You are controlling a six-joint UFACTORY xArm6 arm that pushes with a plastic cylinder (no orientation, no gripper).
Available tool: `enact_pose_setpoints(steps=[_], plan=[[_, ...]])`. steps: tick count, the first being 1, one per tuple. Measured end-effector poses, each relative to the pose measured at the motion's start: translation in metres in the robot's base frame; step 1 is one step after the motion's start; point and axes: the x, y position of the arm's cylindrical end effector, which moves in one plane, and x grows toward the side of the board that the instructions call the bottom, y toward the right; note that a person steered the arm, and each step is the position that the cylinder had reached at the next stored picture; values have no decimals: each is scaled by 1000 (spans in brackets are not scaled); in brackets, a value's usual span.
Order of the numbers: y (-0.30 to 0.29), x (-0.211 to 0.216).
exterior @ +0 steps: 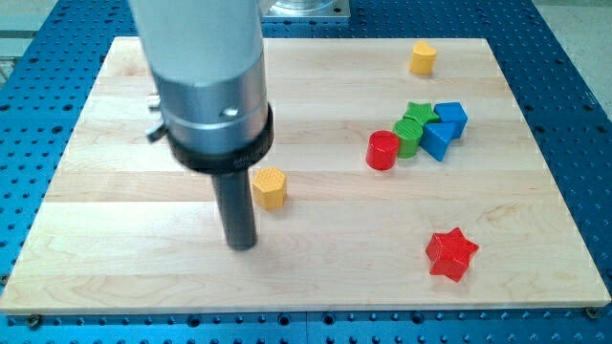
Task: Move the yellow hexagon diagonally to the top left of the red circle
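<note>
Yellow hexagon (270, 187) sits left of frame centre, just up and right of my tip (243, 245), a bare rod with no jaws. Red circle (382, 151) lies well right; the hexagon must travel rightward and upward to its upper left.

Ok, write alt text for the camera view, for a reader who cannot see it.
My tip rests on a wooden board, just to the view's lower left of the yellow hexagon. Toward the view's right, the red circle sits clustered with green blocks and blue blocks. A yellow heart lies near the top and a red star near the bottom.
</note>
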Motion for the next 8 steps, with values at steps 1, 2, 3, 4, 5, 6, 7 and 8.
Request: enact_pose_setpoints(steps=[1, 2, 3, 4, 5, 6, 7, 8], plan=[[-9, -18], [42, -69], [86, -88], [95, -133], [96, -125], [74, -106], [41, -133], [49, -180]])
